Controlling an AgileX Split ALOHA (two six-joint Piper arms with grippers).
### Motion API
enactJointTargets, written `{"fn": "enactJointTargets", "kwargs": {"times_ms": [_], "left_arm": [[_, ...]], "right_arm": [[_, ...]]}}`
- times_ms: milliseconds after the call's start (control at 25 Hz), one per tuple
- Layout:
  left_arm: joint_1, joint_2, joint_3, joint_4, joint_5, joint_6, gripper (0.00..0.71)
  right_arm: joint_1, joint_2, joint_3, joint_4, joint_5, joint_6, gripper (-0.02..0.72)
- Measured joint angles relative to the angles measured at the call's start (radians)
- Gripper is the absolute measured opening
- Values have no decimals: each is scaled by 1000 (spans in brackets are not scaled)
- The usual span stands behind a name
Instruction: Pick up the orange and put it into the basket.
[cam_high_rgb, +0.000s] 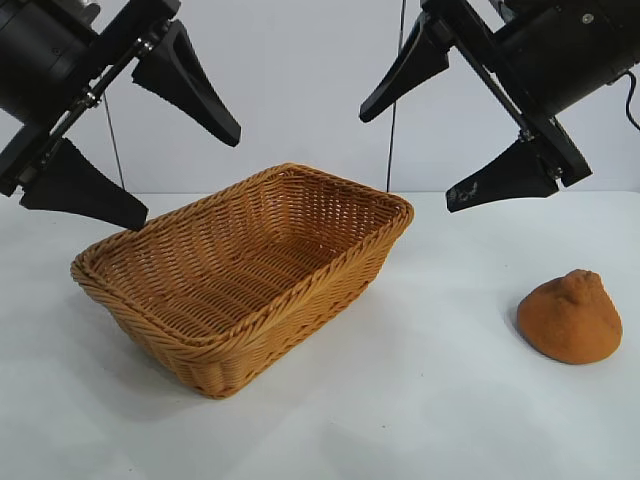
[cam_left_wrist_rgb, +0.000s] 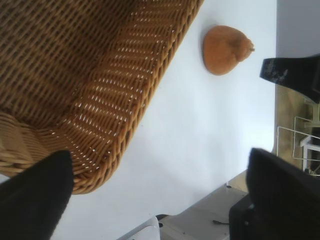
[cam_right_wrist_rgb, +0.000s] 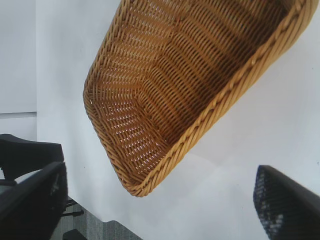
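White table is bearing the orange right of the basket; my right gripper and left gripper are hanging spread; rough, firm-looking skin should grip well across its sides.

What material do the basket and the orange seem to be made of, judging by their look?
The basket: woven wicker or a similar reed-like strand, honey-tan with a slight sheen; the open weave and braided rim show it. The orange: dull brownish-orange with a rough, matte, grainy skin; whether it is real fruit or a model, I cannot tell.
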Motion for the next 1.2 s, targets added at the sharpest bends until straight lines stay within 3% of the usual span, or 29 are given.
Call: {"fn": "enactJointTargets", "kwargs": {"times_ms": [600,760,920,1200], "left_arm": [[2,0,0,-4,-10,1,666],[44,-13,0,15,3,-16,666],[81,-82,0,184,26,-187,666],[46,-180,0,534,56,-711,666]], "right_arm": [[0,0,0,-1,-21,16,694],[0,0,0,-2,-25,16,694],[0,0,0,-6,-25,21,694],[0,0,0,-8,-25,27,694]]}}
